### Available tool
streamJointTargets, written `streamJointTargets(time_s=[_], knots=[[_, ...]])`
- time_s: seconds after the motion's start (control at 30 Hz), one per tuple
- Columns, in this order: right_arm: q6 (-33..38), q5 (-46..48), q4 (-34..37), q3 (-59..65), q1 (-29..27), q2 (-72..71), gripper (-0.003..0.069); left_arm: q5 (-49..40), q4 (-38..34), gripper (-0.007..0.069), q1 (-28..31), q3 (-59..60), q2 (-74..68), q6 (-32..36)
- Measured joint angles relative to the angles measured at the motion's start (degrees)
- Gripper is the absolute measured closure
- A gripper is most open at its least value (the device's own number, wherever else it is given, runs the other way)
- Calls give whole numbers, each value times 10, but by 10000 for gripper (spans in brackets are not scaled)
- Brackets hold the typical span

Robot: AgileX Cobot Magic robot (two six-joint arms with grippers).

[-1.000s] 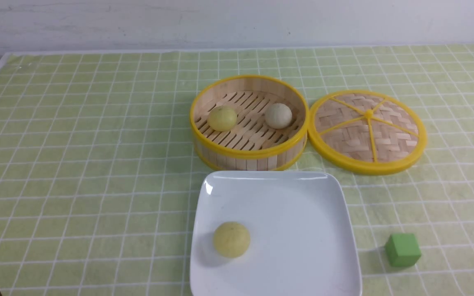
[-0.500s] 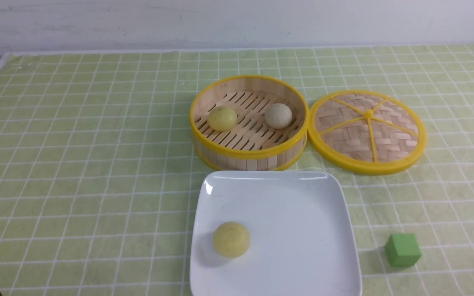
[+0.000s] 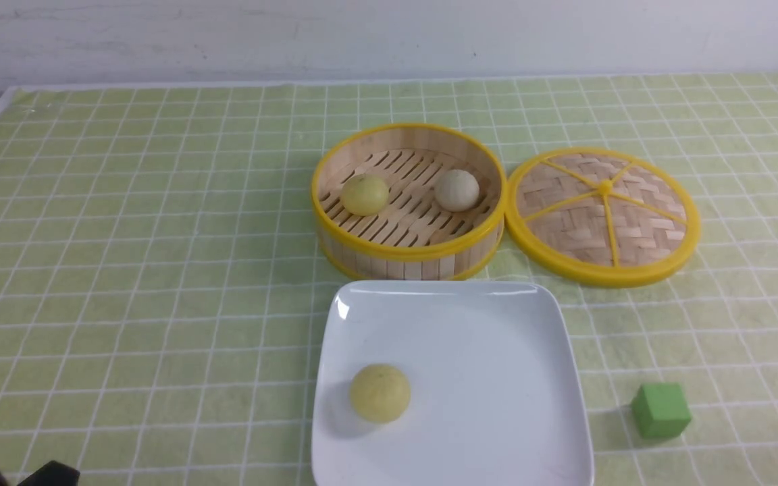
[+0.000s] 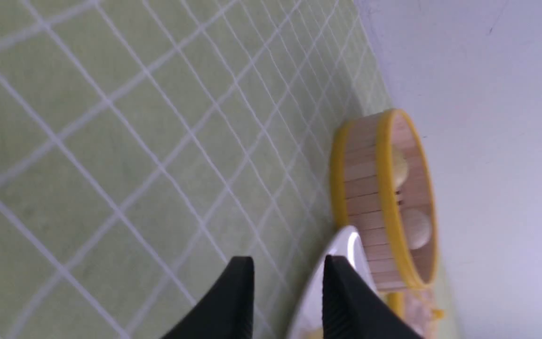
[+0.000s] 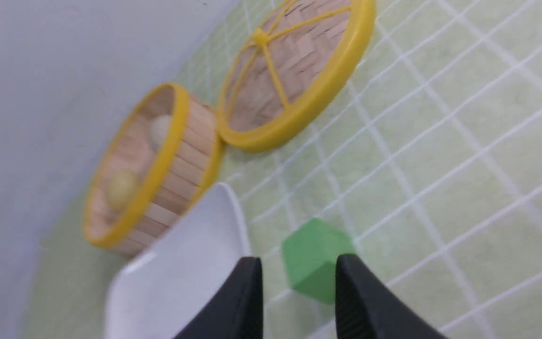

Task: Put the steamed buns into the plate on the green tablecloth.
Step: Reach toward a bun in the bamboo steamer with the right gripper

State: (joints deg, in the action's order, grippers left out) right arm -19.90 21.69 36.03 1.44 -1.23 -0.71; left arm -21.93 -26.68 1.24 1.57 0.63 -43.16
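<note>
Awaiting transfer, two probably light, slippery buns, one yellow (image 3: 365, 195) and one off-white (image 3: 457, 190), best pinched low across their sides, are seen in the steamer (image 3: 407, 252), beyond the plate's (image 3: 443, 288) far edge, both grippers (image 4: 289, 263) parted and empty.

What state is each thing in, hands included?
Left hand: open
Right hand: open
Steamer: uncovered, two buns inside
Woven lid: off, lying beside the steamer
Plate: holding one bun
Bun on the plate: resting dome up
Green cube: on the cloth, right of the plate
</note>
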Motion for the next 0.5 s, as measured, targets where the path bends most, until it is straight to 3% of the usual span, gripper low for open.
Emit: streamJointTargets(time_s=[0.17,0.27,0.43,0.47,0.5], knots=[[-14,-8,86,0,0,0,419,-1,-48,384,0,0,0,-48],[10,-15,96,-9,0,0,426,14,-52,391,0,0,0,-43],[96,-6,69,-95,0,7,522,-15,-51,462,0,-49,0,43],[135,22,27,-154,0,32,601,-42,-45,528,0,-100,-3,97],[139,22,27,-161,0,36,601,-51,-43,536,0,-107,-5,108]])
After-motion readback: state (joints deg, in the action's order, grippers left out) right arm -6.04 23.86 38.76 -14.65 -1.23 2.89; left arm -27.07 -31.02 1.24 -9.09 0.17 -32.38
